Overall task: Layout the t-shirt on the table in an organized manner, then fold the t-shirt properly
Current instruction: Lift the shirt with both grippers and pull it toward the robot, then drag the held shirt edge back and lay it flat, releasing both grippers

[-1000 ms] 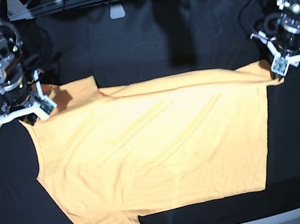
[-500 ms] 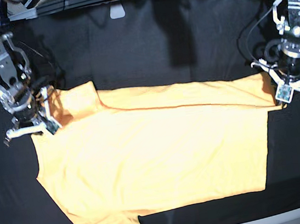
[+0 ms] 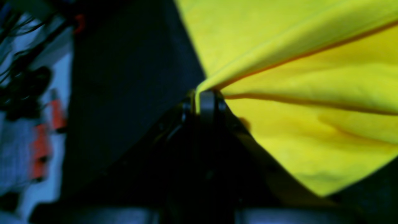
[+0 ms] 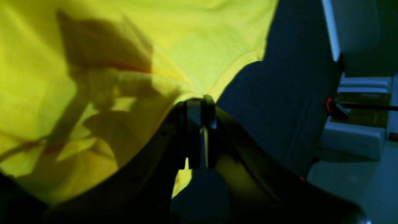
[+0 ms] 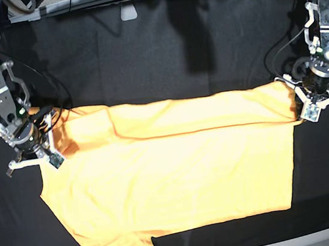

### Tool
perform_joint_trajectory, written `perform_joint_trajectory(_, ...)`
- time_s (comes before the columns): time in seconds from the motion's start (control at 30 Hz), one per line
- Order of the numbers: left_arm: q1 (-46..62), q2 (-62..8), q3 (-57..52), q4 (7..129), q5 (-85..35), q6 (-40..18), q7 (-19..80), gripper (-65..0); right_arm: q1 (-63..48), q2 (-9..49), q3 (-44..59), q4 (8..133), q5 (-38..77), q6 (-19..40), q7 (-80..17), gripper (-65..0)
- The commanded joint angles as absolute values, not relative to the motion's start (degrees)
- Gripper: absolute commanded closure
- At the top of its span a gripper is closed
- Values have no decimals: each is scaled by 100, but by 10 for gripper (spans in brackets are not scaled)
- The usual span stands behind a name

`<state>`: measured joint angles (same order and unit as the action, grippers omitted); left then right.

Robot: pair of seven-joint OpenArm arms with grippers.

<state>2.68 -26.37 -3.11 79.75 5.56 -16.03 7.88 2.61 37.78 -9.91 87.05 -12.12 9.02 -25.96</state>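
on the left of the base view the right gripper pinches the t-shirt near its sleeve corner. the shirt lies spread on the table, its far edge turned over in a long band. on the right the left gripper pinches the opposite corner. the first fold looks begun; the rest remains.
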Motion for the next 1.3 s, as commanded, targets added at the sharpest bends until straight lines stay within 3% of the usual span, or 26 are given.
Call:
perform_joint_trajectory(0.0, 121, -2731, -362, 8025, 443, -1594, 663, 0, 416, 3887, -963, 8726, -1280, 821, -2541, 0)
perform_joint_trajectory(0.33, -10, -2751, -362, 7830, 425, -1610, 679, 0, 657, 3889, -1181, 8414, -1280, 819, -2453, 0)
perform_joint_trajectory(0.43, -115, -2790, -362, 7843, 443, -1608, 751, -246, 755, 3892, -1181, 8414, -1280, 816, -2480, -199)
perform_joint_trajectory(0.5, -148, -2829, -362, 7918, 443, -1603, 950, -300, 762, 3907, -1181, 8460, -1280, 773, -2596, -226)
perform_joint_trajectory(0.77, 244, -3339, -362, 9391, 440, -1839, 2298, -298, 484, 4263, -1179, 9168, -928, 722, -3157, -225)
perform_joint_trajectory(0.93, 1116, -3562, -360, 9953, 447, -2703, 1750, -292, -183, 4528, -1175, 10088, -878, 716, -3413, -225)
perform_joint_trajectory(1.2, 1664, -3868, 499, 9915, 1343, -2711, 1474, -290, -493, 4539, -1164, 10418, -895, 705, -3577, -225)
perform_joint_trajectory(1.27, 1601, -3898, 961, 9878, 1785, -2368, 1538, -290, -495, 4536, -1164, 10418, -893, 703, -3653, -225)
